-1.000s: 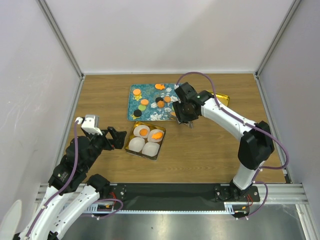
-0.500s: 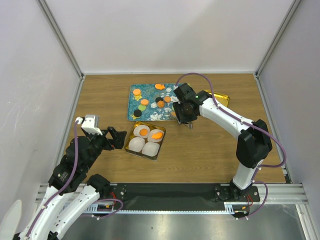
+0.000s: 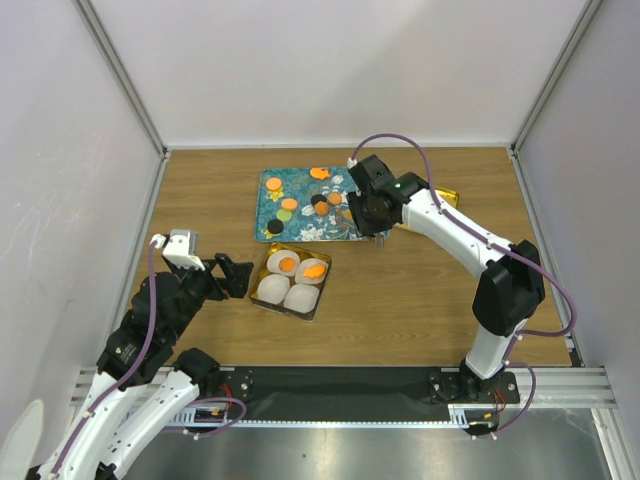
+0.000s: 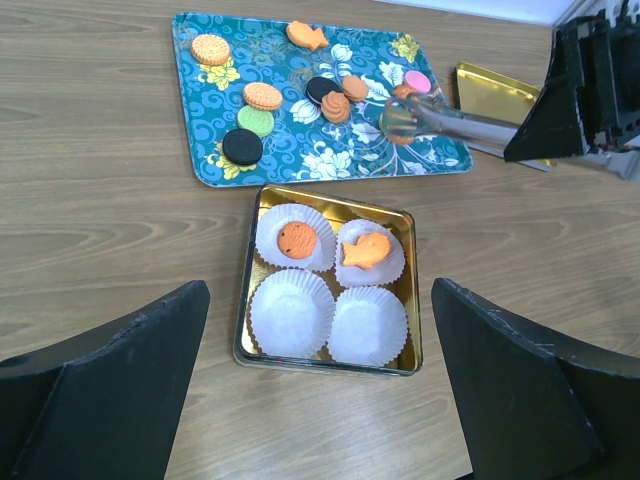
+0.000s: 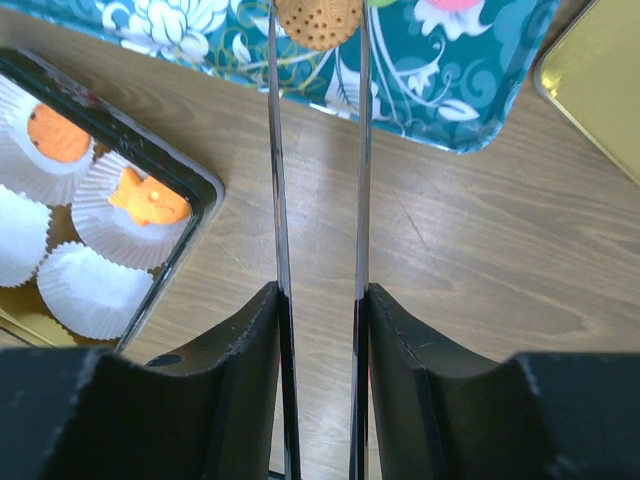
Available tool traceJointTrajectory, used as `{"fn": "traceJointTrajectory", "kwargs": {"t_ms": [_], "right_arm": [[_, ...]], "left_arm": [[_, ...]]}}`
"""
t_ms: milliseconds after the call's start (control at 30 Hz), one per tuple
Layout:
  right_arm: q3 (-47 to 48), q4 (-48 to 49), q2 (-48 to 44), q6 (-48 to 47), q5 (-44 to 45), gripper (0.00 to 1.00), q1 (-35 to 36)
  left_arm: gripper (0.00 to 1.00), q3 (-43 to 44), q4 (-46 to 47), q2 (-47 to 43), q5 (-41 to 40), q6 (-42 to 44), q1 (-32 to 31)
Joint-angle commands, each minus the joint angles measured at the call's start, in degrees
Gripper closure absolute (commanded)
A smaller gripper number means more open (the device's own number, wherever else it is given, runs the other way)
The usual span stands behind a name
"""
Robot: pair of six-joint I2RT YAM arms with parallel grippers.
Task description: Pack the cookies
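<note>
**One cookie in the tongs, two already in the box**

There are two arms, and each is doing something different. The left claw (image 3: 232, 275) hangs wide open with nothing in it, just left of the gold box (image 4: 330, 203). The right claw (image 5: 318, 310) is clamped on a pair of long metal tongs (image 4: 460, 125). The tips of the tongs pinch one speckled orange cookie (image 5: 318, 20) over the right end of the teal tray (image 4: 300, 160). I cannot tell whether that cookie is lifted or lying on the tray.

The box holds four white paper cups (image 4: 292, 312). Two of them, the far pair, carry a cookie each: a round orange one (image 4: 297, 240) and a fish-shaped orange one (image 4: 367, 250).

The rest of the cookies (image 4: 262, 96) lie loose on the tray. I count two green, one pink, two dark brown and one orange fish. There are at least four round orange ones, but those beside the tongs tips overlap, so their number is not certain.

One gold lid (image 4: 495, 95) lies on the wooden surface (image 4: 100, 250) just right of the tray. The right arm hides part of the lid. From above, that arm also covers the tongs and the tray's right edge.
</note>
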Motion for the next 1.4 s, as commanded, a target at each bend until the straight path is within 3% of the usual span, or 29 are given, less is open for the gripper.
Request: {"fn": "traceJointTrajectory", "kwargs": {"t_ms": [0,233,500,833,1367], "right_arm": [[4.01,-0.12,-0.93,-0.75,1.10,0.66,-0.61],[5.33,-1.70,-4.70,-0.66,-0.22,0.66,1.85],[4.28,-4.51,-10.50,0.39,-0.31,0.65,12.74],[-3.89,-7.42,-14.99,4.43,1.71,0.63,24.78],[-8.56,-5.22,-13.06,5.75,0.30,0.61,28.31]], "left_arm": [[0.00,-0.27,1.19,0.12,-0.78,0.76,0.18],[0.00,-0.27,1.19,0.30,-0.78,0.67,0.18],[0.00,-0.27,1.19,0.39,-0.86,0.67,0.18],[0.00,-0.27,1.27,0.04,-1.13,0.58,0.18],[0.00,-0.27,1.19,0.21,-1.04,0.58,0.18]]}}
